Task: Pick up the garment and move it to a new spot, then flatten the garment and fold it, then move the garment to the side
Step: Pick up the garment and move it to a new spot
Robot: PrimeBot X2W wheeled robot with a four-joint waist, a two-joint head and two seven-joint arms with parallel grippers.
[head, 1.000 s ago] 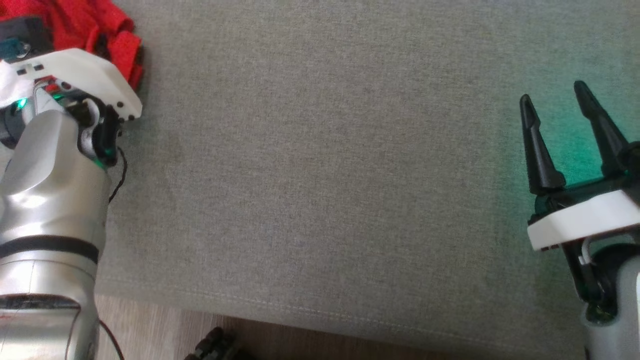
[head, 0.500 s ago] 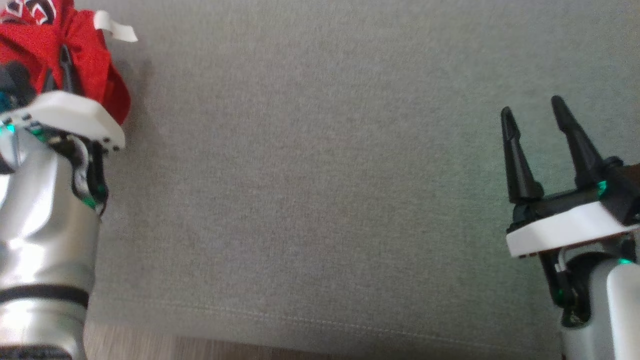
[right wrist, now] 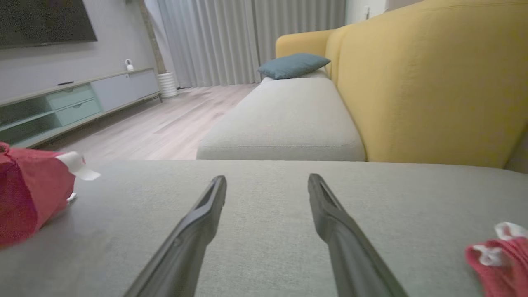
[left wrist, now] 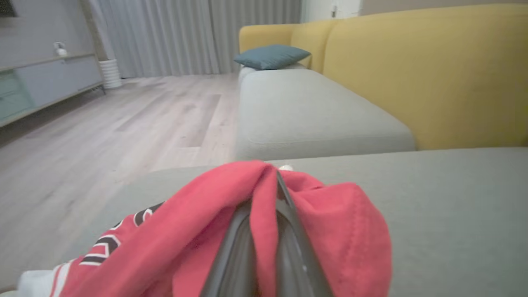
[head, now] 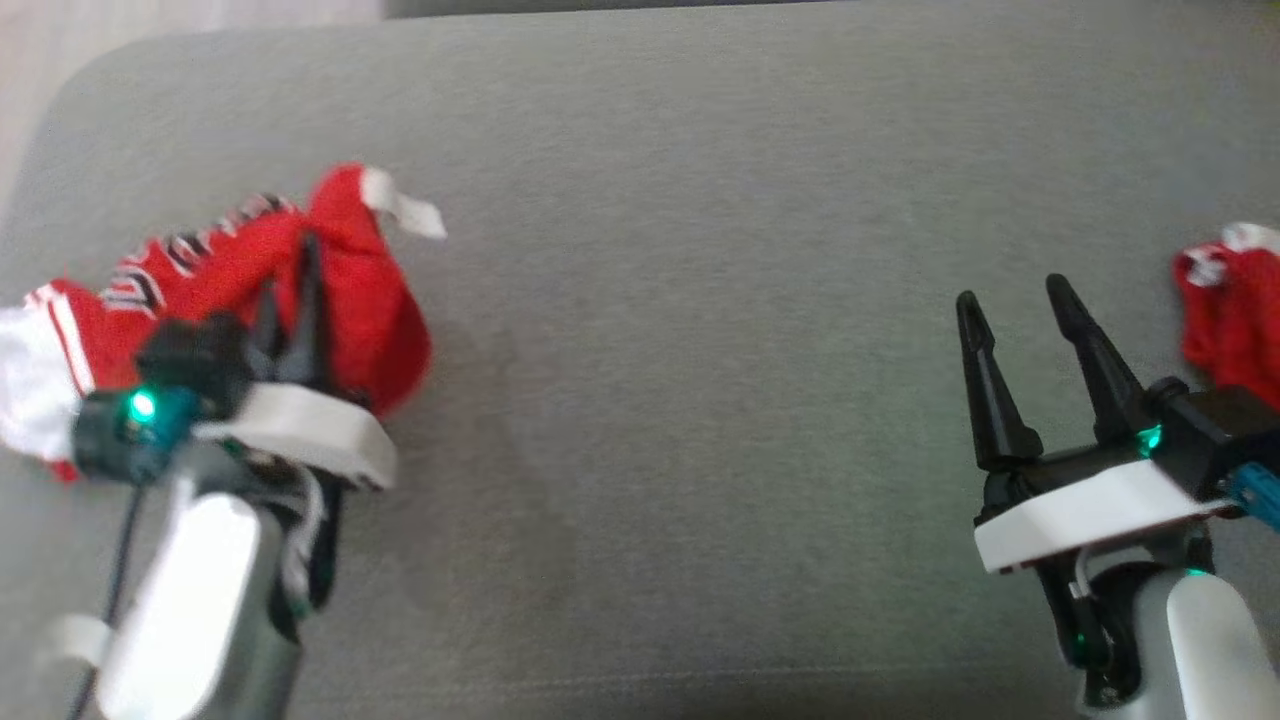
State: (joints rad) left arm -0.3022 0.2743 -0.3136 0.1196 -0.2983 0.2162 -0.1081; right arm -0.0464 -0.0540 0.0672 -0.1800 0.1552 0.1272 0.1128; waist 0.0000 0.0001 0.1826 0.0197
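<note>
Red garment (head: 360,290) bunched at left end of sofa cushion (head: 700,420), fold pinched by left end effector (head: 288,290). Right end effector (head: 1010,292) spread, empty. Likely risks: thin fold slipped from pinch when lifted; trailing cloth dragged off cushion edge.

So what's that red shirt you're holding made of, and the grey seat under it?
Red garment: probably soft, matte knit cloth, since it drapes and bunches into folds. Grey cushion: looks like woven upholstery fabric, matte, with a fine speckled weave.
</note>
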